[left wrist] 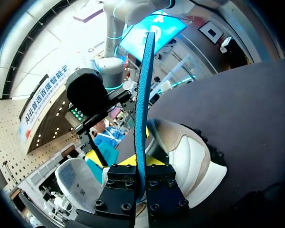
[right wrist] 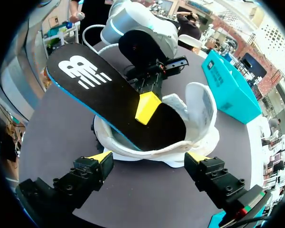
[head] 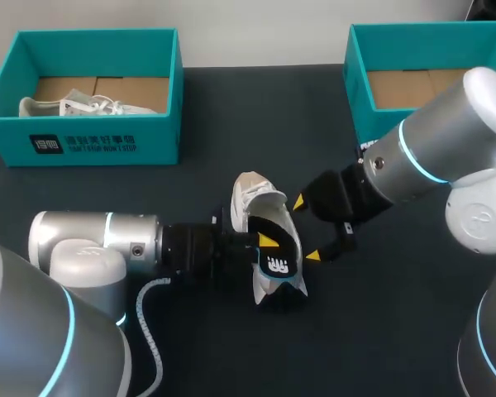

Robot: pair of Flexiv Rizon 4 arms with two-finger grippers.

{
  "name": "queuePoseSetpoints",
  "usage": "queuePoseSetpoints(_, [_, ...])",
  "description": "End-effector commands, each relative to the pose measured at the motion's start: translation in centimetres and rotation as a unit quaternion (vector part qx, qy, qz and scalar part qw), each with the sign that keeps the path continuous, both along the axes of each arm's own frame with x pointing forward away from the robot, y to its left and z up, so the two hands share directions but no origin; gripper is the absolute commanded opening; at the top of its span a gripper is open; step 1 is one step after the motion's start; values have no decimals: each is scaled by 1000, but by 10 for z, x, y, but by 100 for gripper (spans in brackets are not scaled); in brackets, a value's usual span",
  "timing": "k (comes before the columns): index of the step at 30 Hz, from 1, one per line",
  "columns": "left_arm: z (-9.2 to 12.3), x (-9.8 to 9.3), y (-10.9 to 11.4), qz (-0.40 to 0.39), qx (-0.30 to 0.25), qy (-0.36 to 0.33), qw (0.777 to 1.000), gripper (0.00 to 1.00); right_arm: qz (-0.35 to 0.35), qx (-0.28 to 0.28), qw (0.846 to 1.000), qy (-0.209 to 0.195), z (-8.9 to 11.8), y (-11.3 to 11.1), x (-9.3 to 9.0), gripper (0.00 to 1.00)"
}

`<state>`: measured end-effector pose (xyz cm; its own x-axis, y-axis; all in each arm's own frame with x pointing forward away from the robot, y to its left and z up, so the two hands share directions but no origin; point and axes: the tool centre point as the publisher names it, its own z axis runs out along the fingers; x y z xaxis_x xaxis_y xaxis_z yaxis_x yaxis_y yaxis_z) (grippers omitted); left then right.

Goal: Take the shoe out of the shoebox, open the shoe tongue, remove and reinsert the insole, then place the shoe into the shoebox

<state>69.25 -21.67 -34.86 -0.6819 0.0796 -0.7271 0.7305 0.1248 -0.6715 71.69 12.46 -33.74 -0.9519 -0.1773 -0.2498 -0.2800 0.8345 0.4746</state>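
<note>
**Insole held halfway in the shoe**
The left gripper [head: 267, 241] pinches the insole [head: 279, 248] by its faces, so that its end stays inside the shoe [head: 255, 198] on the table [head: 397, 331]. The right gripper [head: 306, 228] stands spread beside the shoe, probably to steady it.

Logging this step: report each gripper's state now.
Left gripper: shut on the insole.
Right gripper: open, holding nothing, beside the shoe.

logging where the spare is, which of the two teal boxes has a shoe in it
The left teal box: a white shoe lies inside it. What shows of the right teal box is only bare cardboard floor.
</note>
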Motion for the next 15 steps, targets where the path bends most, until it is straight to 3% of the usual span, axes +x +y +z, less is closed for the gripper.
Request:
queuePoseSetpoints(1, [-7, 8, 1, 5, 8, -2, 1000, 0, -1, -1, 1000, -1, -1, 1, -1, 100])
queuePoseSetpoints(6, [-4, 11, 5, 13, 6, -1, 1000, 0, -1, -1, 1000, -1, -1, 1, -1, 100])
queuePoseSetpoints(7, [-1, 11, 6, 14, 5, -1, 1000, 20, -1, -1, 1000, -1, -1, 1, -1, 100])
queuePoseSetpoints(8, [2, 10, 6, 14, 0, -2, 1000, 29, -1, -1, 1000, -1, -1, 1, -1, 100])
queuePoseSetpoints(15, [26, -2, 9, 4, -10, -12, 1000, 33, -1, -1, 1000, -1, -1, 1, -1, 100])
